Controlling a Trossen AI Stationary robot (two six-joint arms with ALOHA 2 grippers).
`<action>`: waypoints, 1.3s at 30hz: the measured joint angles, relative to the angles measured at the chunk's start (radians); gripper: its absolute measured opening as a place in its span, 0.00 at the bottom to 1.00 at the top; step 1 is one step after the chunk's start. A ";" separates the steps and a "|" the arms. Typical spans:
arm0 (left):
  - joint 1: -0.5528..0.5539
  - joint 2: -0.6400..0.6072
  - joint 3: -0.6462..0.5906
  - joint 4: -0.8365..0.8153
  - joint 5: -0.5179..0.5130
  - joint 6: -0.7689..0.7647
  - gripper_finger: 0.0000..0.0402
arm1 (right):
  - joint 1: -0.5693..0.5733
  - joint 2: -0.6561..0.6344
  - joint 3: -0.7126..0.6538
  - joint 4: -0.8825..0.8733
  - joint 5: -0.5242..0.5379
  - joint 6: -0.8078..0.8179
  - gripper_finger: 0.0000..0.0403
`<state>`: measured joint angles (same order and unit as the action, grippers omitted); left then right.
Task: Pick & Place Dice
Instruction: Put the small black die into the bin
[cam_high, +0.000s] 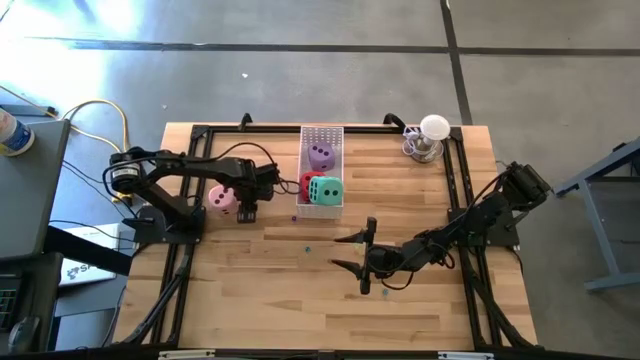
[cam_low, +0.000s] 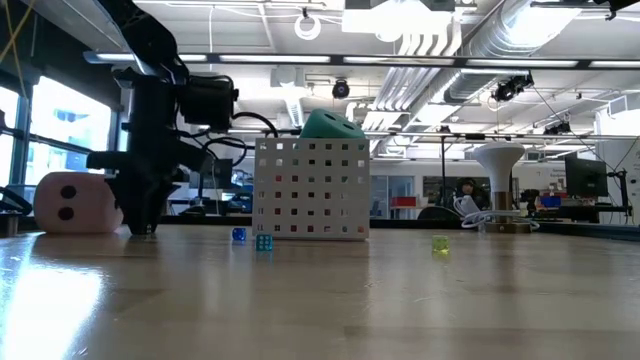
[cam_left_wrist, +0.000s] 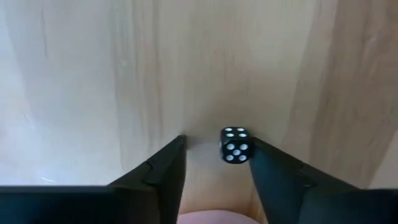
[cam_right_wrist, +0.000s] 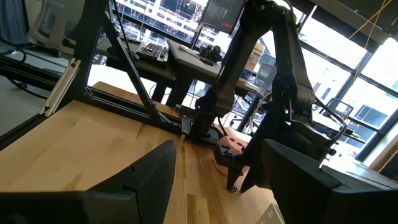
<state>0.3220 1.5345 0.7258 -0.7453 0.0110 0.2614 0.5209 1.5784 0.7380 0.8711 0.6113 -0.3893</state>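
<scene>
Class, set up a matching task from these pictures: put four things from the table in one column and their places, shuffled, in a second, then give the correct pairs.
Things:
1. purple soft die
2. pink soft die
3. small black die
4. right pincer

Places:
A. between the left pincer's fingers
B. bare wood, mid-table
C. far end of the white perforated tray
D. beside the left pincer, outside the tray

Pairs: 1-C, 2-D, 3-A, 4-B

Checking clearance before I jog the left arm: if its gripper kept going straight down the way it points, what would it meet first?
Probably the small black die lying between the open fingers of the left gripper, next to one finger, and then the wooden table. Depth is unclear.
</scene>
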 joint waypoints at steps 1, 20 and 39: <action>-0.008 0.000 0.000 0.000 -0.006 -0.004 0.39 | 0.000 0.000 0.000 0.000 0.000 0.000 0.57; -0.068 -0.009 -0.002 -0.015 0.006 0.011 0.24 | 0.000 0.000 0.000 0.000 0.000 0.000 0.57; -0.248 -0.252 0.016 -0.015 0.066 -0.039 0.23 | 0.000 0.000 0.000 -0.001 0.018 0.000 0.57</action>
<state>0.0743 1.2822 0.7415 -0.7600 0.0767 0.2223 0.5205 1.5784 0.7380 0.8700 0.6296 -0.3893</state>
